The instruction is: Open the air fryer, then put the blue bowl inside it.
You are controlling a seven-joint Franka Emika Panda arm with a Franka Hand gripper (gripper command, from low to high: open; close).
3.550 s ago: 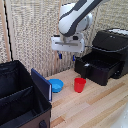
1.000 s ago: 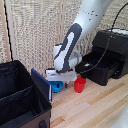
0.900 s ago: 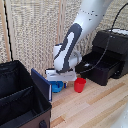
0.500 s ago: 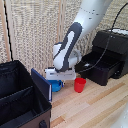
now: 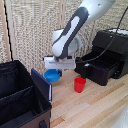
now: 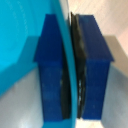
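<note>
Evidently the arm reaches down, its claw (image 6: 71, 75) clamped on the blue bowl (image 5: 52, 76) rim

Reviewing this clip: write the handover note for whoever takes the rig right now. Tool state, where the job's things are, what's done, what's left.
Tool: shut on the rim of the blue bowl, one pad on each side of the wall.
Blue bowl: low over the wooden table, beside the red cup, at the corner of the black fabric case.
Air fryer: on the exterior view's right, drawer already pulled out.
Done: drawer opened, bowl gripped.
Left: carry the bowl to the drawer, set it inside, release, back away.
</note>
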